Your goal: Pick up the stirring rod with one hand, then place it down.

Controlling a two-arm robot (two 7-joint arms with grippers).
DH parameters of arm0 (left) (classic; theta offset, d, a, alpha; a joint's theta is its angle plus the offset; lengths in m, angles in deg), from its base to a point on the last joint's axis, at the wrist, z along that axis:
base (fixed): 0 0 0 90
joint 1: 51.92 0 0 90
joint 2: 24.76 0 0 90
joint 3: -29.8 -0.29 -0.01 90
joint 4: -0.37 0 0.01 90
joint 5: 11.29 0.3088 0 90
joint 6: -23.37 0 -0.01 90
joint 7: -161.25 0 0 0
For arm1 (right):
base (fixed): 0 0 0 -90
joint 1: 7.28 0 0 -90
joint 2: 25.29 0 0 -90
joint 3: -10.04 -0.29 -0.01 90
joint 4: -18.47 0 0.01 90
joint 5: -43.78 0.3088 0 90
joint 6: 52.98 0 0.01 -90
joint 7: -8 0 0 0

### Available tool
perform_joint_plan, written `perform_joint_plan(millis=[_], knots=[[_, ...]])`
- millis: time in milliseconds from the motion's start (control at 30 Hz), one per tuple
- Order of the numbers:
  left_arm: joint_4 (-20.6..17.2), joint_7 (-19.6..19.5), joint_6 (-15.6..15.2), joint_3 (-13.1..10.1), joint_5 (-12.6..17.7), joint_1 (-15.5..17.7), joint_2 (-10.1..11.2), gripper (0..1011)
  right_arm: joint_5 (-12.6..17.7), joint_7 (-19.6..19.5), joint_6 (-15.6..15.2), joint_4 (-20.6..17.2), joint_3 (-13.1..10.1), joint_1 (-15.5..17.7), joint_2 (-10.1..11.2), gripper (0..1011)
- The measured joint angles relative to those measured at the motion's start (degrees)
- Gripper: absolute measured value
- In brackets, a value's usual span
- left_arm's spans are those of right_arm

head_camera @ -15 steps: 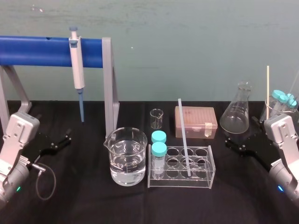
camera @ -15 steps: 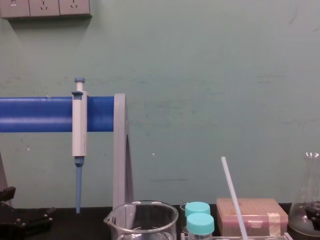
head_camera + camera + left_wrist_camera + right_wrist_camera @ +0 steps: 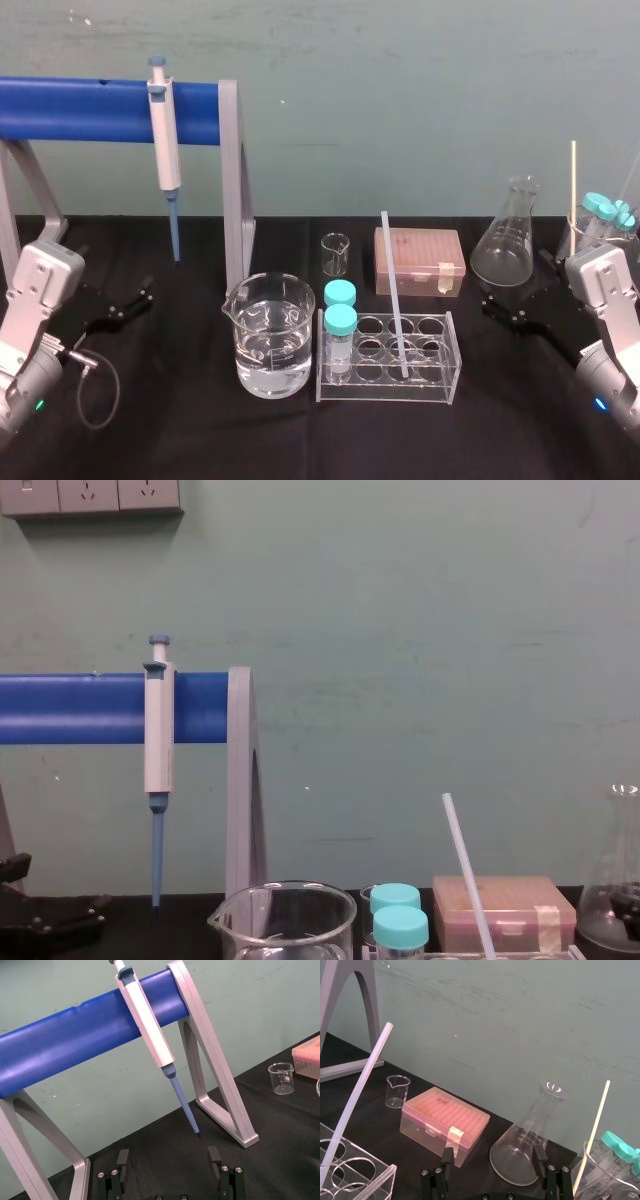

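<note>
So, nothing has really moved compared with half a second ago: both arms sit in the same spots and the stirring rod [image 3: 393, 290] hasn't budged. To me that means the pickup hasn't started yet and the whole task is still ahead.

The rod stands tilted in a slot of the clear rack [image 3: 437, 372] in the middle of the black bench [image 3: 180, 420], its top leaning back toward the wall.

The right tool [image 3: 515, 290] is low over the bench on the right, just in front of the glass flask [image 3: 508, 245], well apart from the rod. Its fingers are spread wide with nothing between them. The left tool [image 3: 125, 305] is parked on the far left, also spread apart and empty.
</note>
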Motion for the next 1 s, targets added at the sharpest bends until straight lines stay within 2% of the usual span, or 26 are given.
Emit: perform_joint_plan(millis=[1000], knots=[[0.0, 0.0, 0.0, 0.0, 0.0, 0.0, 0.0, 1000, 0.0, 0.0, 0.0, 0.0, 0.0, 0.0, 0.0, 1003]])
